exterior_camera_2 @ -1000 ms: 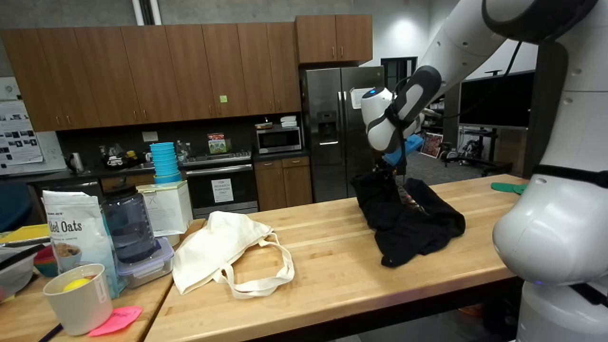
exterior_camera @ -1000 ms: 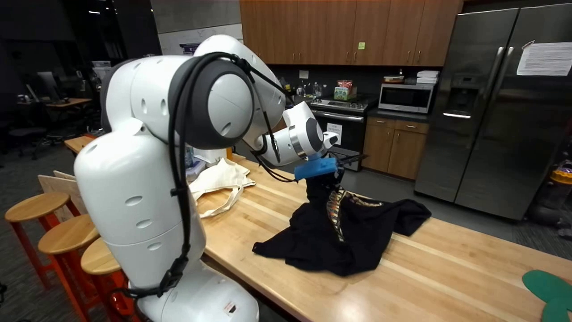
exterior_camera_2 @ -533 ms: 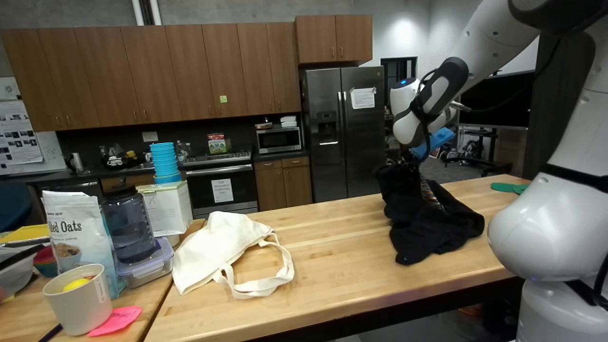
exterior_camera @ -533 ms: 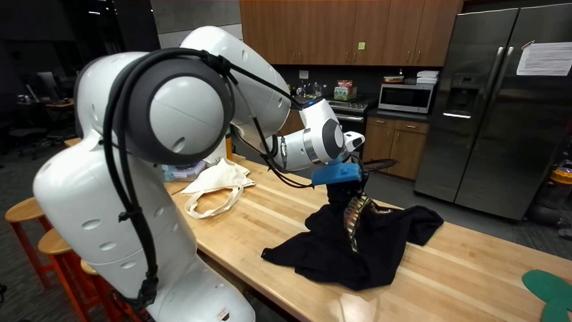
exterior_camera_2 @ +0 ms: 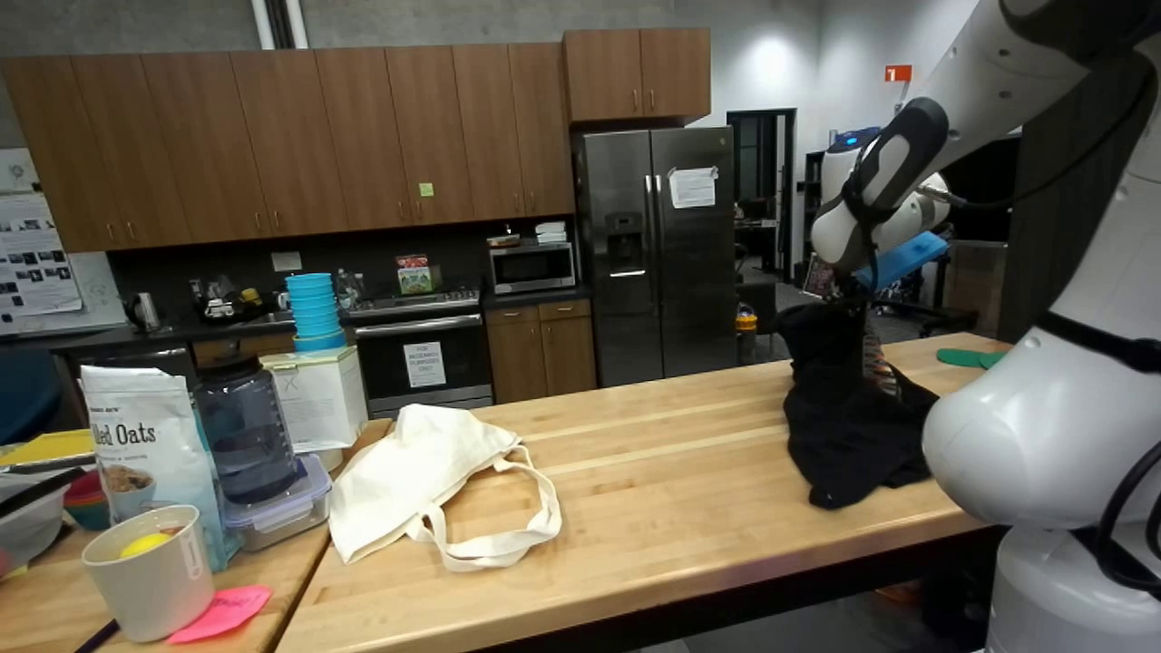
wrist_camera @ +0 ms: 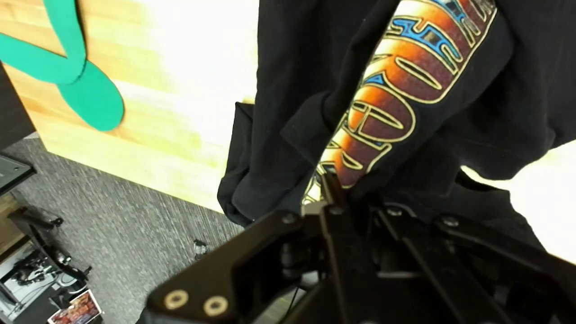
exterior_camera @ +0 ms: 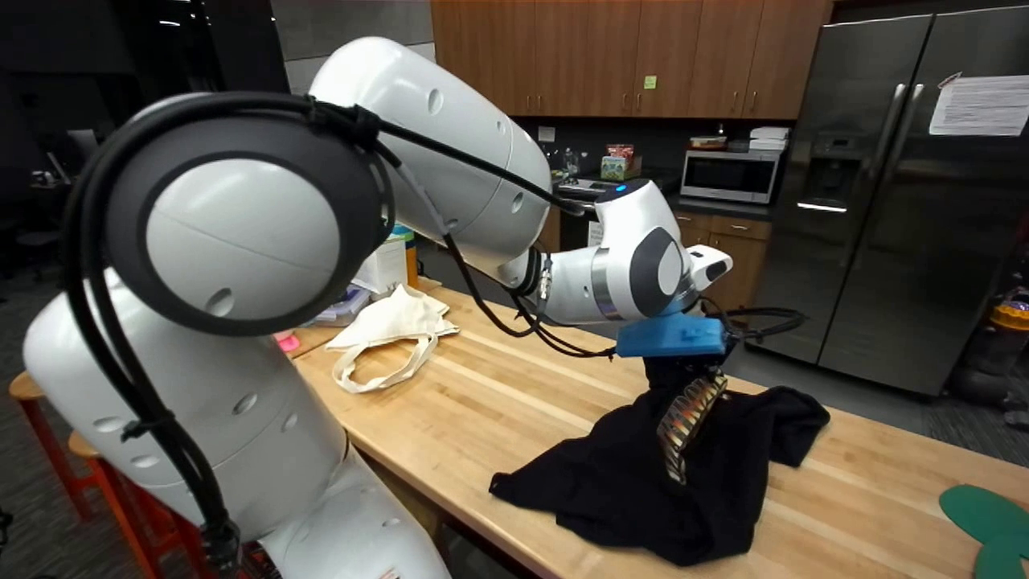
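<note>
The Panda arm (exterior_camera: pixel 249 241) has swung on since the last frame, its elbow lower in an exterior view. The black shirt (exterior_camera: pixel 711 486) has travelled with it across the butcher-block table (exterior_camera: pixel 482 410). Its upper part rises in a peak to the gripper (wrist_camera: pixel 353 198); its lower folds lie on the tabletop. Judgement: the shirt is being dragged along the surface rather than lifted clear, and the hold appears secure.

Compared with the frame one second ago, the shirt lies farther from the cream tote bag (exterior_camera_2: pixel 408 476) and nearer the green cutout (exterior_camera: pixel 985 515) in both exterior views, apart from both. The tote bag and the cutout are unmoved.

Gripper state: closed, pinching the shirt at the top of the peak. In the wrist view its dark parts merge with the black cloth, so the exact contact line cannot be read. The printed lettering (wrist_camera: pixel 382 112), orange and maroon with blue details, runs along a fold that leads away from the pinch point.
</note>
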